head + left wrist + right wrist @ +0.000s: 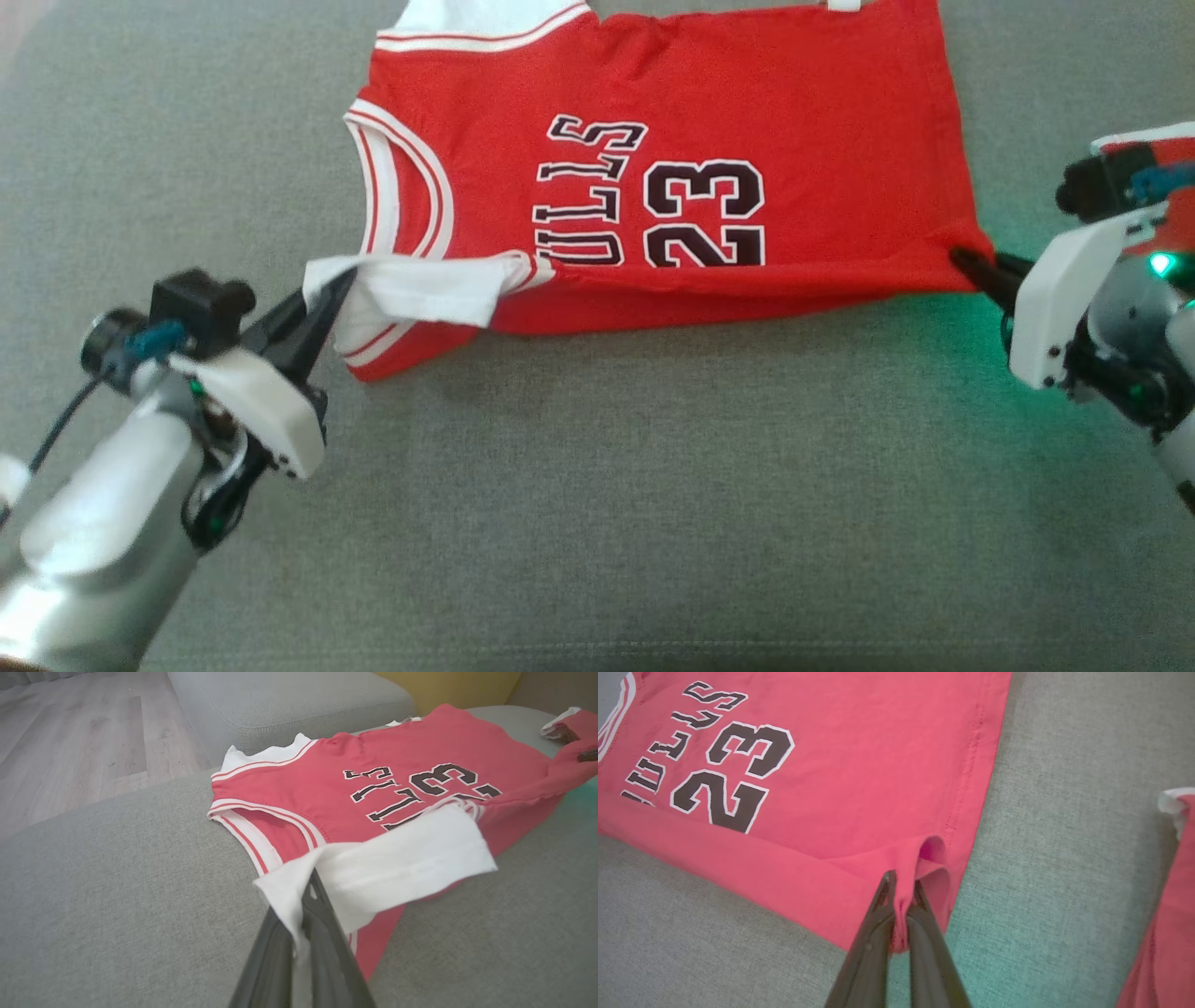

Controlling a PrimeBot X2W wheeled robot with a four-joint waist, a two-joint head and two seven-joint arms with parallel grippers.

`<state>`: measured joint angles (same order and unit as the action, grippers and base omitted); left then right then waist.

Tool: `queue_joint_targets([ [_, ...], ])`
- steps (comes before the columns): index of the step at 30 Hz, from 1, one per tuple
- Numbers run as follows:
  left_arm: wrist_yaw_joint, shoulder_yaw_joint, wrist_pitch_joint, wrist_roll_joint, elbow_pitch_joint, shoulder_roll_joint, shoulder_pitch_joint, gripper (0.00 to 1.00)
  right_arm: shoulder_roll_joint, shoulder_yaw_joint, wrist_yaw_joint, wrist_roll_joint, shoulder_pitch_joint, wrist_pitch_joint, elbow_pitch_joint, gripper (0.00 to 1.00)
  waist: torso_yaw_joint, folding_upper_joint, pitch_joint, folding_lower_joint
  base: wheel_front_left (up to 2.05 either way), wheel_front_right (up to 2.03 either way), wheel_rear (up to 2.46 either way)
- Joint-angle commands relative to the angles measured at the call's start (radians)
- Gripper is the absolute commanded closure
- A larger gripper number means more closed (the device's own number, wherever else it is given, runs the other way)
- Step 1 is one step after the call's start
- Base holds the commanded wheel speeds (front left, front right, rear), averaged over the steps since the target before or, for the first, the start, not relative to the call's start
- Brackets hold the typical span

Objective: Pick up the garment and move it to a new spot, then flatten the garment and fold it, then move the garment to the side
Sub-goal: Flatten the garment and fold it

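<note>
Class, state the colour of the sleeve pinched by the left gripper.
The sleeve is white; clearest in left wrist view.

the garment [653,140] lies on the cushion [607,513], spread from the middle of the head view up to 12 o'clock, neck end toward 9 o'clock, hem toward 3 o'clock. its near edge is folded back over the rest. the left gripper [322,299], at 8 o'clock, is clamped on the near sleeve. the right gripper [966,261], at 3 o'clock, is clamped on the near hem corner. in the right wrist view a 2nd garment [1176,882] lies at 3 o'clock, apart from the 1st. in the left wrist view another cushion [289,704] sits at 12 o'clock, the floor [84,742] at 10 o'clock.
</note>
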<state>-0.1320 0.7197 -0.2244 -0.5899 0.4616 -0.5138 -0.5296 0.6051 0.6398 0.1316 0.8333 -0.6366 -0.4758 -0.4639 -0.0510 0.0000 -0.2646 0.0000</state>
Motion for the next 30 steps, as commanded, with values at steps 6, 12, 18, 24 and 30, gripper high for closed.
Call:
queue_joint_targets([
  [6,0.001,0.086,0.029,-0.048,0.063,-0.073,-0.203,1.0,-0.01,-0.031,-0.001,-0.036,-0.09,-0.07,0.006,1.0,0.003,0.0,-0.054,0.0,0.0,0.0,0.0],
  [12,0.001,0.101,0.012,-0.066,0.186,-0.052,-0.354,0.0,-0.052,-0.098,-0.001,-0.116,-0.186,-0.011,-0.047,0.0,-0.001,0.0,-0.097,0.0,0.0,0.0,0.0],
  [18,0.007,0.043,-0.032,-0.067,0.284,0.019,-0.446,0.0,-0.109,-0.137,-0.001,-0.145,-0.214,0.061,-0.081,0.0,-0.009,0.0,-0.11,0.0,0.0,0.0,0.0],
  [24,0.026,-0.072,-0.037,-0.048,0.222,0.06,-0.42,0.0,-0.134,-0.163,-0.001,-0.172,-0.188,0.192,-0.095,0.0,-0.011,0.0,-0.085,0.0,0.0,0.0,0.0],
  [30,0.057,-0.301,-0.037,0.007,0.033,0.118,-0.263,0.0,-0.17,-0.216,-0.001,-0.208,-0.143,0.424,-0.081,0.0,-0.006,0.0,-0.028,0.0,0.0,0.0,0.0],
])
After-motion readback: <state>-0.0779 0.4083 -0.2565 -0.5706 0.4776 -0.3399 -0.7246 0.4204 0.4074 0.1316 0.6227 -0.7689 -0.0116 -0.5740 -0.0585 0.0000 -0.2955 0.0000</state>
